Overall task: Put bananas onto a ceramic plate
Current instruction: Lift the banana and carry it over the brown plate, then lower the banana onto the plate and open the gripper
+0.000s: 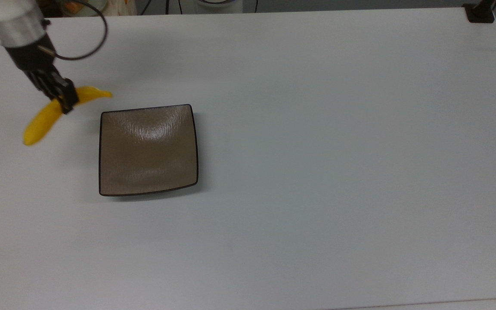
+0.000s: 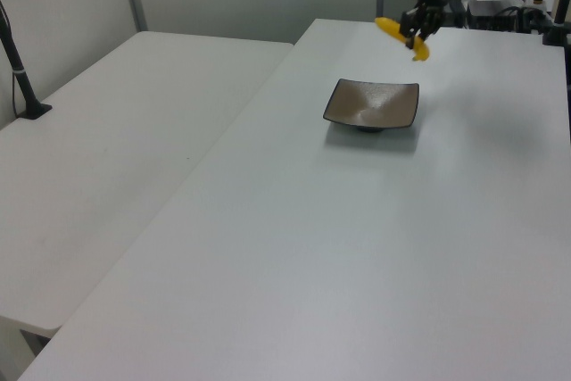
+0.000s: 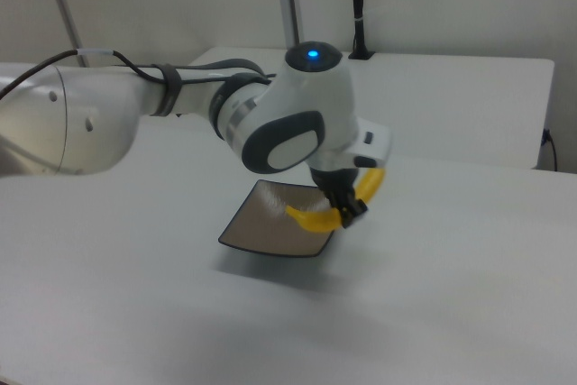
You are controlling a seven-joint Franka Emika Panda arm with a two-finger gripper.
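Item: bananas, clamped mid-length by our gripper, carried clear of the table. Location: just beside the ceramic plate, off the top view's left edge, awaiting placement.

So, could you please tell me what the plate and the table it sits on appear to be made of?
The plate looks like glazed ceramic: glossy brown, with bright reflections, faint streaks and a thin dark rim. The table has a smooth, matte white top with only soft shadows, probably laminate or painted board, though its look leaves that open.
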